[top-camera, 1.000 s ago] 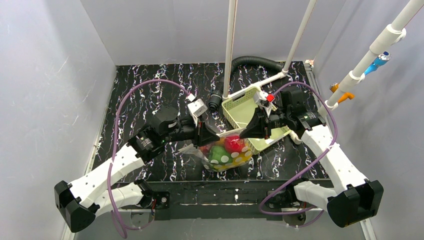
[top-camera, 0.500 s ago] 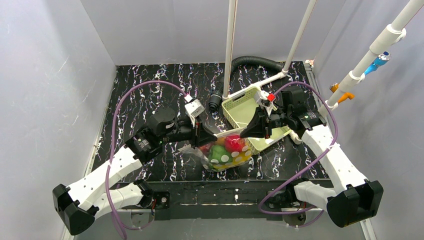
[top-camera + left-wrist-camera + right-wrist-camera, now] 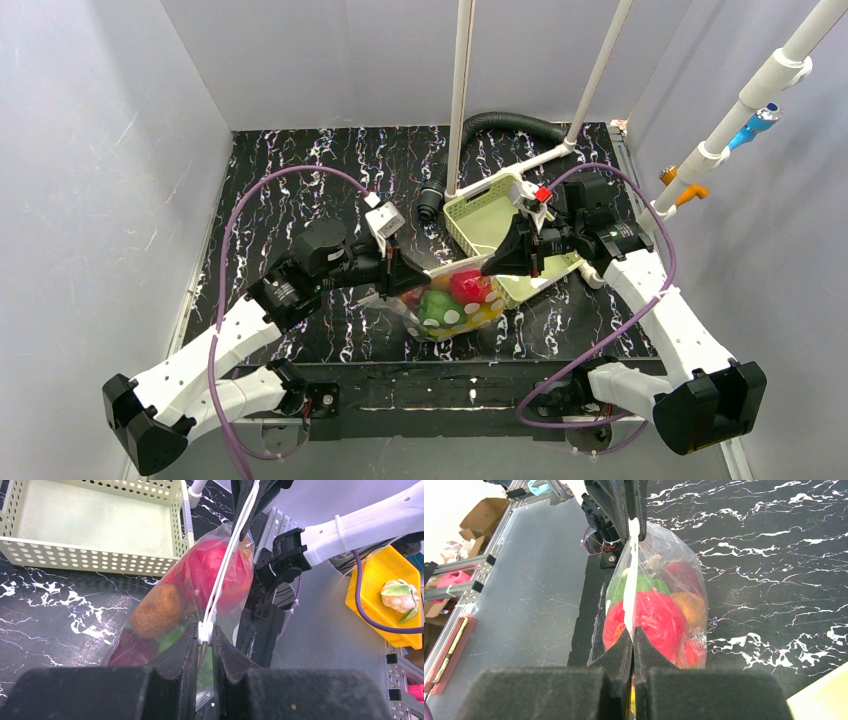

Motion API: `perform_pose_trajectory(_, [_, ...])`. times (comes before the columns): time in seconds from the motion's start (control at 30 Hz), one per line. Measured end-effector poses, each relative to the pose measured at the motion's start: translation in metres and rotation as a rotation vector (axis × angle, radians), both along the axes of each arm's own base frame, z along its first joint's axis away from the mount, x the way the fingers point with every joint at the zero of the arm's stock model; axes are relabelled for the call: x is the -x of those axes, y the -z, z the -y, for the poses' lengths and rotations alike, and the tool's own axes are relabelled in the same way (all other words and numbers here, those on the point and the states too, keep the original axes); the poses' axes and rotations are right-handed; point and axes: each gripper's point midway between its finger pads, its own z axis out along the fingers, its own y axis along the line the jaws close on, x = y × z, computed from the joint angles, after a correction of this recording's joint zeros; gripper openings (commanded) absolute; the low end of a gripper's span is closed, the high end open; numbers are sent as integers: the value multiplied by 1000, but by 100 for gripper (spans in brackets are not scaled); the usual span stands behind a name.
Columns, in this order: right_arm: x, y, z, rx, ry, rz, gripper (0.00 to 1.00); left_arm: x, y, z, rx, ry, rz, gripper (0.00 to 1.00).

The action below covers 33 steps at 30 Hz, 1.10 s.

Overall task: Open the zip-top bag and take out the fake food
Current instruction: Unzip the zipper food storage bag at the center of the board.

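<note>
The zip-top bag [image 3: 458, 303], clear with white dots, hangs between my two grippers above the table's front middle. Inside it the fake food shows as a red round fruit [image 3: 466, 286] and a green piece [image 3: 436, 306]. My left gripper [image 3: 420, 275] is shut on the white zipper slider [image 3: 205, 630] at the left end of the bag's top strip. My right gripper [image 3: 490, 267] is shut on the bag's top edge [image 3: 630, 595] at the other end. In the left wrist view, a red fruit [image 3: 215, 570], a brown-orange piece [image 3: 160, 610] and a dark red piece [image 3: 132, 647] press against the plastic.
A pale green slotted basket [image 3: 478, 207] stands tilted just behind the bag, under the right arm. A black corrugated hose [image 3: 510, 124] and white poles [image 3: 461, 90] rise at the back. Off the table, a yellow bin [image 3: 385, 595] holds a toy cauliflower.
My left arm has drawn back a little to the left with the slider in its grip. The right arm and the bag's contents have stayed put.
</note>
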Motion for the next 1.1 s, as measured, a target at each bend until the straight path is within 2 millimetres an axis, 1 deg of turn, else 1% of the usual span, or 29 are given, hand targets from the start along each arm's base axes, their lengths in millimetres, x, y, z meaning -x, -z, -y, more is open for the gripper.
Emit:
perform_pose_trajectory(0.4, [-1,-1,1,-2,4,0,1,2,-1,-7,-3,-6,13,0])
perform_pose_trajectory(1.1, [-2,0,2,-1,10,-6,1,6,4,-17,-25,-18,17,0])
